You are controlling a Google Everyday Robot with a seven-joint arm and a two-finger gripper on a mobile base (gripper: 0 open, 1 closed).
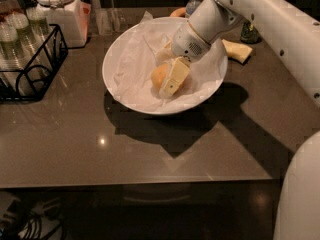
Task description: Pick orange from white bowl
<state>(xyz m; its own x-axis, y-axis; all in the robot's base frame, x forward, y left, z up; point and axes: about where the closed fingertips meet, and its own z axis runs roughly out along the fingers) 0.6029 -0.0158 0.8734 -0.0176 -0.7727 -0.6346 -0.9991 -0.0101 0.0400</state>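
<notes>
Paper [131, 69], white and crumpled, lines the wide, shallow round white bowl [106, 79] that you see standing toward the far edge of the dark, glossy desk [100, 149], about midway between its left and right edges. The round, matte orange-yellow orange [158, 75] lies in the bowl near its middle. Your white arm reaches in from the right edge, and its two-finger gripper [170, 81] is down inside the bowl, laid across the front of the orange and touching it; you cannot tell whether it has clamped on the fruit or only rests against it. A black wire rack [30, 71] sits at the left edge, a white lidded jar [57, 9] in the far left corner, and a pale yellow piece [237, 50] just right of the bowl.
</notes>
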